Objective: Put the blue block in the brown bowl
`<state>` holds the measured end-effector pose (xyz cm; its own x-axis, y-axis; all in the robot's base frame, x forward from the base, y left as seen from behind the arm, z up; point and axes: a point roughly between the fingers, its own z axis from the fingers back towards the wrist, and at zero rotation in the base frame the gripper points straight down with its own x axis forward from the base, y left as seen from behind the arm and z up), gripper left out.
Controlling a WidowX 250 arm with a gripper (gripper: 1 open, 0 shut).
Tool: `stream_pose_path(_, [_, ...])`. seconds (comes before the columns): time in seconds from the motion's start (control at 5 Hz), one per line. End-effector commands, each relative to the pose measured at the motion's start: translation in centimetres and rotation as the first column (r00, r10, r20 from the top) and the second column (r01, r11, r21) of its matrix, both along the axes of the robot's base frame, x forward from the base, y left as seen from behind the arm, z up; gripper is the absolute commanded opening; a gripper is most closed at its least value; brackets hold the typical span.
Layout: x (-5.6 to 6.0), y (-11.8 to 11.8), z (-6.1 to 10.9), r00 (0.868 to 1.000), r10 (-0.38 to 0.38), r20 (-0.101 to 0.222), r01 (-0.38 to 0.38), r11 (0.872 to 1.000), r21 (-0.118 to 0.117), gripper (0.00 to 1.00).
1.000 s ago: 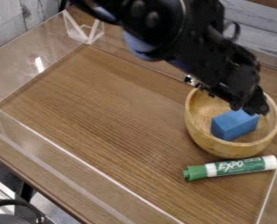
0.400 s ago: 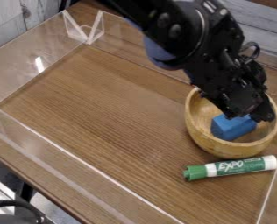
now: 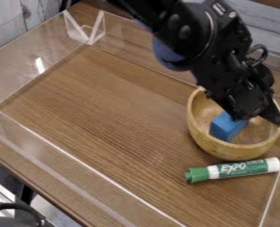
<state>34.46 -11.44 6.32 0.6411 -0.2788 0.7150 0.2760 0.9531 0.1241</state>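
Note:
The brown bowl (image 3: pixel 199 126) sits at the right of the wooden tabletop. Inside it lies the blue block (image 3: pixel 227 129), slightly tilted, its upper right end covered by the black fingers. My gripper (image 3: pixel 250 113) reaches down into the bowl from the upper left and its fingers are open at that covered end of the block. The fingertips are dark and partly hidden against the bowl's far wall. The block still rests low in the bowl.
A green-and-white Expo marker (image 3: pixel 232 169) lies on the table just in front of the bowl. Clear plastic walls (image 3: pixel 36 66) fence the table on the left and back. The bulky black arm (image 3: pixel 190 35) hangs over the back right.
The gripper has come down and slightly right into the bowl onto the block. Its jaws have opened wider. The block has shifted a little to the left.

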Motion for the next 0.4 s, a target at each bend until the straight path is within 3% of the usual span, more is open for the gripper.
stream_pose_path(0.0, [1.13, -0.26, 1.84, 0.999, 0.008, 0.046, -0.007, 1.000, -0.016, 0.00])
stream_pose_path(0.2, [1.39, -0.08, 2.14, 0.999, 0.012, 0.048, -0.012, 1.000, -0.009, 0.00])
